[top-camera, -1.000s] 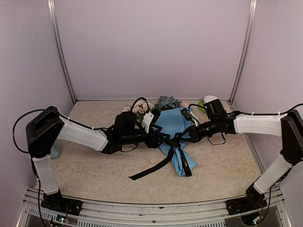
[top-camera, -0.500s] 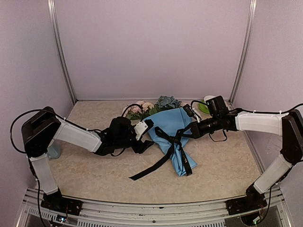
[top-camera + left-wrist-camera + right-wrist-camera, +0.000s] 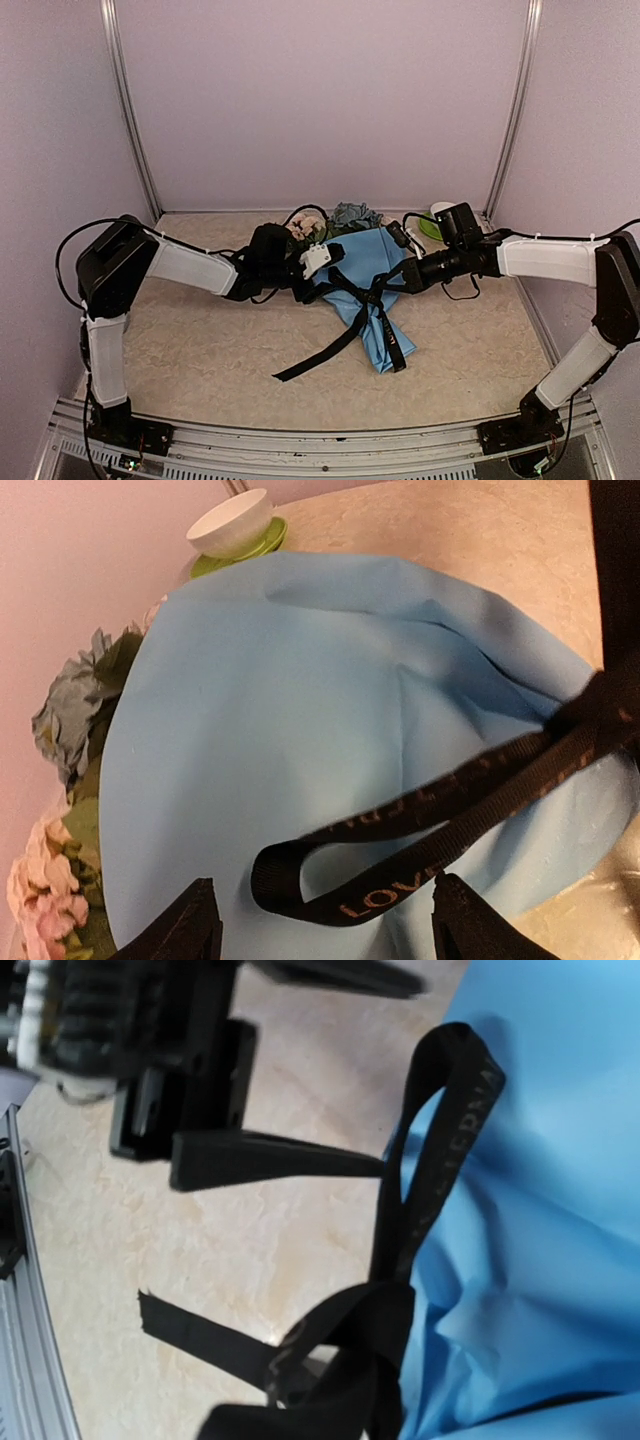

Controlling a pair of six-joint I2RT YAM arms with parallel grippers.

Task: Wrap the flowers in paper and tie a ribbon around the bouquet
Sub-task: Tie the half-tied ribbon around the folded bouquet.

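Top view, left tool [image 3: 328, 262]: jaws wide, holding nothing, tips at the edge of the bouquet [image 3: 362, 262].
Top view, right tool [image 3: 405, 273]: closed on a strand of the ribbon [image 3: 335, 345], facing the left tool across the bouquet.
Top view, ribbon: knotted between the two tools, with its tails trailing away from both over the counter [image 3: 200, 340].
Top view, flowers [image 3: 345, 214]: beyond the left tool, poking out of the wide end of the paper.
Left wrist, left tool [image 3: 322, 905]: fingers [image 3: 190, 925] spread apart, with a loop of ribbon [image 3: 400, 815] lying between their tips.
Left wrist, paper [image 3: 290, 690]: light blue, straight ahead of the tool, with flowers [image 3: 70, 730] at its left edge in this view.
Left wrist, cup [image 3: 232, 520]: white, on a green saucer [image 3: 245, 555], far beyond the paper.
Right wrist, right tool: its own fingers are not visible.
Right wrist, ribbon [image 3: 375, 1325]: the knot is just ahead and a loop rises along the edge of the paper [image 3: 540, 1210].
Right wrist, left tool [image 3: 400, 1075]: open, beyond the loop.
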